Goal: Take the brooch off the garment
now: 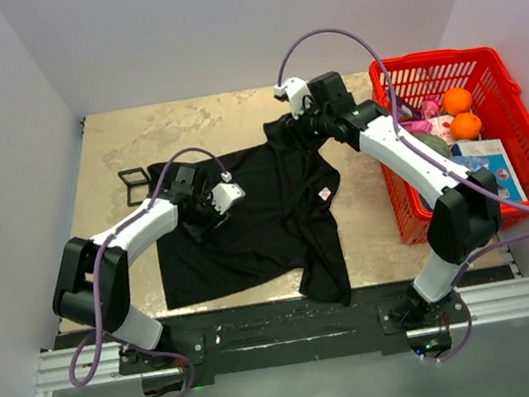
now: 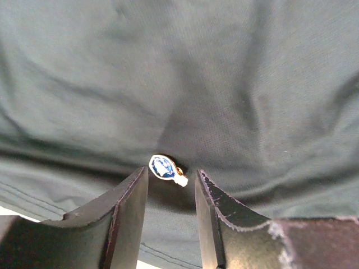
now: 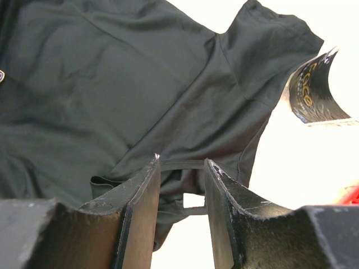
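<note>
Though small and light, probably slick and rigid: brooch [image 2: 167,168], oval, blue-faced, pinned in the limp black garment [image 2: 224,84] just beyond the parted jaws of the left end effector [image 2: 171,174]. Best nipped across the rim; expect cloth to lift. Right end effector [image 3: 181,162] likewise parted, straddling the garment's neck edge over the worktop [image 1: 183,126].

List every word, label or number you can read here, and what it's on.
Readable for sure: none.
Gold lettering on the curled black glossy sheet: skewed, cut off, unreadable.
White-and-red label on the black T-shirt: too small.
Blue booklet in the red basket: too small.
Brooch: blue face, no legible text.
</note>
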Controlling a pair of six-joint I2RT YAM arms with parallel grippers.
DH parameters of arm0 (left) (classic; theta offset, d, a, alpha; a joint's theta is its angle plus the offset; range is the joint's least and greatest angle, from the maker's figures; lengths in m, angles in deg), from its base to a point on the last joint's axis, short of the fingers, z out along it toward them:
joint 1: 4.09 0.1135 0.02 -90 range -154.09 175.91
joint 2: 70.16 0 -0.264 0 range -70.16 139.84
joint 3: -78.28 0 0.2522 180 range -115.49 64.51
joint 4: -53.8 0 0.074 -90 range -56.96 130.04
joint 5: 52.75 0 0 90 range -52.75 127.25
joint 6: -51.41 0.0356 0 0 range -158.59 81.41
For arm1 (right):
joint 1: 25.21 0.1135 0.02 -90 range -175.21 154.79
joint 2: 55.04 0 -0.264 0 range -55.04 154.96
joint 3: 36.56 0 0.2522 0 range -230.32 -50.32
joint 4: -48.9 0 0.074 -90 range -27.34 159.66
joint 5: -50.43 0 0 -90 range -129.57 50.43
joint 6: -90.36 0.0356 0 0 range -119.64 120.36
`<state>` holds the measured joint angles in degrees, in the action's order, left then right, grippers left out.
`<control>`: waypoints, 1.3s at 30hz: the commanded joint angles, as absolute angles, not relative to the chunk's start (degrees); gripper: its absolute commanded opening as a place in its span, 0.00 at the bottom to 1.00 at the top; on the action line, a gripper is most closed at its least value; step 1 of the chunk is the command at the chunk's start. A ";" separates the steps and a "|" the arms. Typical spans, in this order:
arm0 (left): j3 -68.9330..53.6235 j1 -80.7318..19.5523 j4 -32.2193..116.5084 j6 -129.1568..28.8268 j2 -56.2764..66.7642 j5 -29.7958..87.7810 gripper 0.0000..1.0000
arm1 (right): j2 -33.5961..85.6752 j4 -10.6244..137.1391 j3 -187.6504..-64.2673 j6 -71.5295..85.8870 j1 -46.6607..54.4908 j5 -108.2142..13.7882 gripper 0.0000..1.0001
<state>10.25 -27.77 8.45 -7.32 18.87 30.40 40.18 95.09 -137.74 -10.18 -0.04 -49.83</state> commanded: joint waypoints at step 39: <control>8.09 -27.73 6.73 -12.22 20.20 31.63 0.09 | 41.02 93.25 -139.36 -10.18 -0.16 -51.52 0.41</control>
